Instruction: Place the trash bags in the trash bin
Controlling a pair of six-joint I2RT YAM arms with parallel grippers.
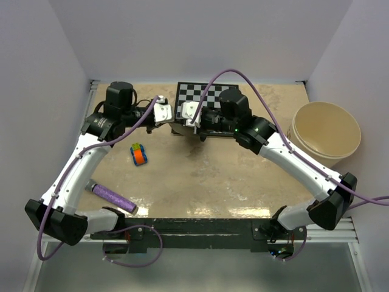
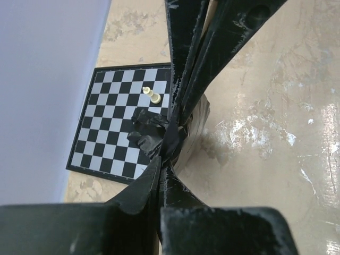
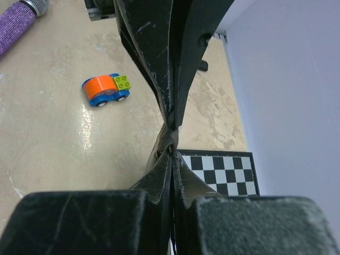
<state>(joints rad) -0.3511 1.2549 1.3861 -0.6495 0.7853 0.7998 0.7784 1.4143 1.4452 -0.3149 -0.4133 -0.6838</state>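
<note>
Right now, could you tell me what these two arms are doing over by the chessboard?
Both arms are working on one trash bag, a crumpled black film at the near edge of the chessboard. The left pincer and the right pincer are each shut on it, from opposite sides. The trash bin stands off to the right, and the bag is not yet in it.

A cream chess piece [image 2: 152, 96] stands on the chessboard [image 1: 189, 94]. Left of the board lies an orange-blue toy car [image 1: 139, 154], and farther off a purple microphone [image 1: 113, 198].
</note>
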